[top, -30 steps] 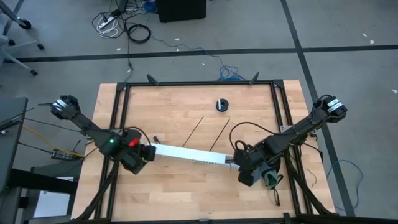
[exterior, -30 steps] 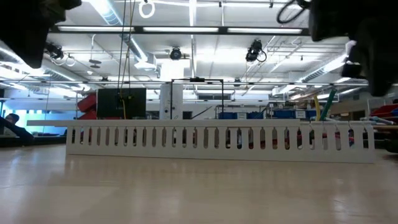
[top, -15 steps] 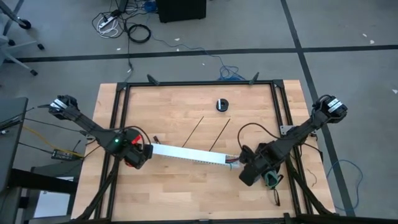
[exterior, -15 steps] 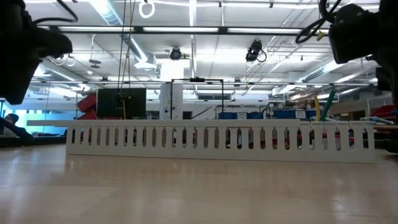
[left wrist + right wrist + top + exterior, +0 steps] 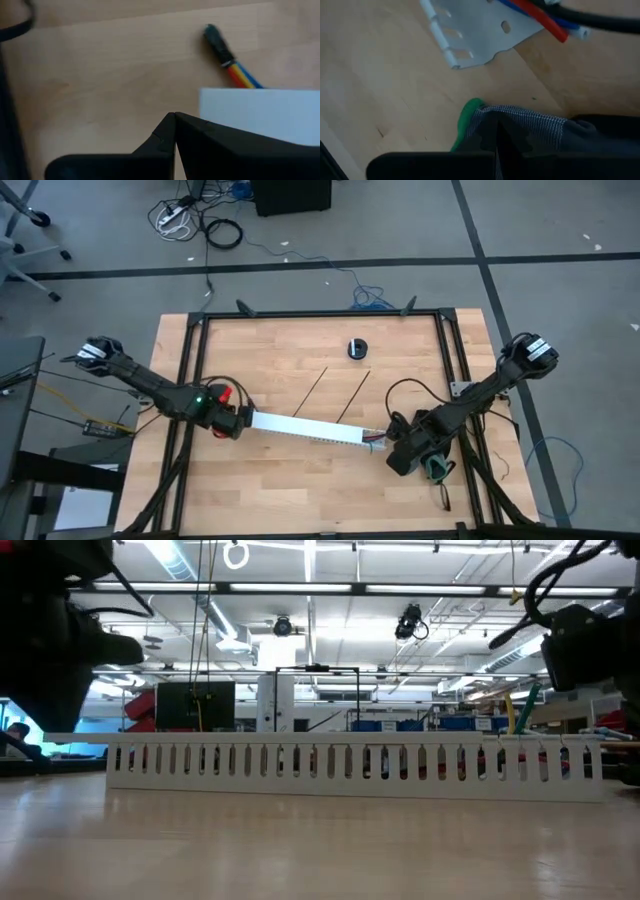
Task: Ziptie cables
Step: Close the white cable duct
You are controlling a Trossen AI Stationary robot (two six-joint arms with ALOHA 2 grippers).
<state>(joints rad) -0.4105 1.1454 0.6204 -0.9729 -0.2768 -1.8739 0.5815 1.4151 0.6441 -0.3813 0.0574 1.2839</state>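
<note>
The cables lie inside the long white slotted channel. Their black-tipped orange, yellow and blue end sticks out at the channel's left end, and red and blue wires stick out at its right end. Two thin black zipties lie flat on the wood beyond the channel. My left gripper is shut, pointing down just off the channel's left end. My right gripper is shut, low over the table nearer than the channel's right end.
A small round black object sits near the table's far edge. A black frame rims the wooden table. A thick black cord of the right arm crosses above the wires. A green and grey-checked piece shows by my right fingers.
Both grippers have come down toward the table. My left gripper has moved toward the channel's left end. My right gripper has rolled about its own axis while sinking beside the channel's right end. The channel, cables and zipties have stayed where they were.
</note>
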